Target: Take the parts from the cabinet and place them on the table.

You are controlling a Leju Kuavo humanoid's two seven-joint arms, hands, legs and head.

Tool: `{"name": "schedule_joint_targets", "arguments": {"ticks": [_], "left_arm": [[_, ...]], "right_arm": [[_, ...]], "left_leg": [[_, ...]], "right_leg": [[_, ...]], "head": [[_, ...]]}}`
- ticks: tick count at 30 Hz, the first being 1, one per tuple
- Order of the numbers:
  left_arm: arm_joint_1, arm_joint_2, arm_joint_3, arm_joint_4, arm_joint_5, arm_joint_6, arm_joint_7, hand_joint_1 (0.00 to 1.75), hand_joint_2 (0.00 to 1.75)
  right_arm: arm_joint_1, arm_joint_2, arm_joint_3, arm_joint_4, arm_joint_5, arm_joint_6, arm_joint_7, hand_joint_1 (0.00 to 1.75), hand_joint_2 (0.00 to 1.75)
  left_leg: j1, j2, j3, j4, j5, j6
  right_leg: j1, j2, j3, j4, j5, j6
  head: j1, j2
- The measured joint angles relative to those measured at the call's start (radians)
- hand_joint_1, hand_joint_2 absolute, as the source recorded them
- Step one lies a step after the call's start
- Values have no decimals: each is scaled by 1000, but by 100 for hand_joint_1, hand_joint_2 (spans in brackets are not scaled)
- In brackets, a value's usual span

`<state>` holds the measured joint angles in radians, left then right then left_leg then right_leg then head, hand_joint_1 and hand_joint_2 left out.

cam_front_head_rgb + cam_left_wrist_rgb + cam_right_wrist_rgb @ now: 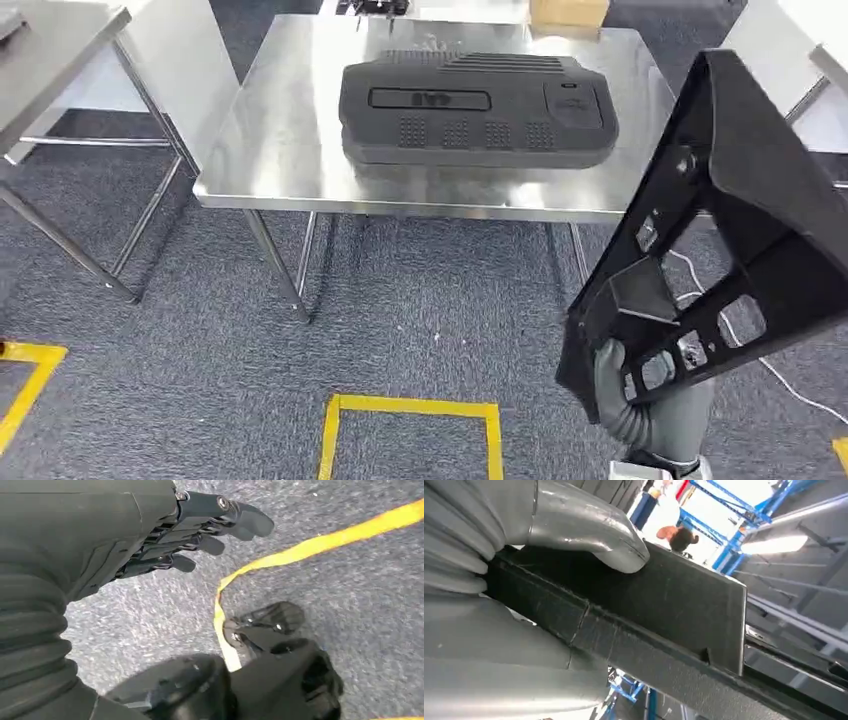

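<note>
Right hand (622, 385) grips a black framed panel (740, 210) beside the steel worktop (280, 140); a black cover (475, 105) lies there; left hand (200, 525) hangs empty, fingers apart.

We see a black part (478, 108) with a dotted grille pattern and ribbed lines lying on the shiny silver steel desk (270, 150), and a second black part (740, 220) gripped by our grey right robot hand (640, 400). The floor (200, 380) is speckled grey carpet marked with yellow tape (410, 408), and our left robot hand (200, 525) has dark grey fingers.
</note>
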<state>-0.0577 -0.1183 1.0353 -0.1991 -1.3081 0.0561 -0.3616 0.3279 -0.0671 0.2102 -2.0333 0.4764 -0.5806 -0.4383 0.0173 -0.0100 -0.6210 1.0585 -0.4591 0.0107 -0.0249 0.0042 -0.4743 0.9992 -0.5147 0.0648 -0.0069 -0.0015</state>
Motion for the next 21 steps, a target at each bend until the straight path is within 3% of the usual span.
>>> {"name": "schedule_joint_targets", "arguments": {"ticks": [2, 3, 5, 6, 7, 8, 10, 11, 12, 13, 15, 17, 19, 21], "left_arm": [[2, 1, 0, -1, 0, 1, 0, 0, 175], [1, 1, 0, -1, 0, 1, 0, 0, 175], [1, 1, 0, -1, 0, 1, -1, 0, 175], [1, 1, 0, -1, 0, 1, -1, 0, 175], [2, 2, 0, -1, 0, 1, -1, 0, 175], [2, 2, 0, -1, 0, 1, -1, 0, 175], [2, 1, 0, -1, 0, 0, -1, 0, 175], [3, 0, 0, 0, 0, 0, -1, 0, 175], [3, -1, 0, 0, 0, 0, -1, 0, 175], [1, 0, 0, 0, 0, 0, -1, 0, 175], [3, 0, 1, 0, 0, 0, -2, 0, 175], [3, 1, 2, 0, 0, 0, -2, 0, 175], [2, 0, 2, 0, 0, 0, -3, 0, 175], [3, 0, 4, 0, 0, 0, -3, 0, 175]], "right_arm": [[-2, 0, -1, 0, 9, -2, 3, 175, 175], [-5, 0, 0, 0, 13, -3, 3, 175, 175], [-6, 0, 0, 1, 14, -3, 3, 175, 175], [-5, 0, 0, 2, 14, -3, 3, 175, 175], [-4, 0, 0, 4, 14, -3, 3, 175, 175], [-4, 0, 0, 5, 14, -3, 3, 175, 175], [-4, 0, -1, 5, 14, -3, 3, 175, 175], [-4, 0, 0, 5, 14, -3, 4, 175, 175], [-3, 0, -1, 6, 14, -4, 4, 175, 175], [-4, 0, 0, 6, 14, -4, 5, 175, 175], [-3, 0, 0, 6, 17, -6, 6, 175, 175], [1, 3, -1, 5, 18, -7, 7, 175, 175], [-2, 4, -2, 6, 19, -9, 7, 175, 175], [-1, 5, -1, 6, 20, -9, 11, 175, 175]], "left_leg": [[0, -3, 18, -5, -4, 16], [-2, -4, 21, -5, -8, 22], [-7, -6, 24, -5, -17, 32], [-11, -6, 27, -4, -22, 35], [-14, -7, 33, -4, -27, 36], [-17, -9, 43, -5, -34, 36], [-22, -11, 65, -5, -48, 35], [-22, -12, 72, -6, -55, 34], [-25, -13, 80, -7, -60, 29], [-22, -13, 77, -12, -64, 22], [-23, -10, 89, -4, -57, 13], [-23, -3, 89, 24, -76, 4], [-20, 1, 25, 144, -108, -5], [-14, 1, -64, 268, -169, -13]], "right_leg": [[-5, -2, -14, 27, -18, 3], [-3, -3, -48, 88, -40, -3], [0, -3, -161, 259, -93, -12], [1, -3, -203, 312, -107, -13], [2, -3, -228, 326, -100, -10], [4, -3, -227, 288, -67, -3], [11, -3, -174, 125, 30, 8], [19, -4, -149, 36, 79, 0], [23, -6, -153, 39, 63, -22], [30, -7, -149, 34, 47, -34], [32, -5, -140, 18, 62, -45], [14, -3, -94, 8, 67, -53], [11, -5, -76, 7, 57, -69], [12, -5, -64, 7, 43, -69]], "head": [[5, 0], [4, 0], [10, 0], [10, 0], [10, 0], [10, 0], [10, 0], [11, 0], [6, 0], [7, 0], [7, 0], [6, 0], [-2, 0], [-2, 0]]}}
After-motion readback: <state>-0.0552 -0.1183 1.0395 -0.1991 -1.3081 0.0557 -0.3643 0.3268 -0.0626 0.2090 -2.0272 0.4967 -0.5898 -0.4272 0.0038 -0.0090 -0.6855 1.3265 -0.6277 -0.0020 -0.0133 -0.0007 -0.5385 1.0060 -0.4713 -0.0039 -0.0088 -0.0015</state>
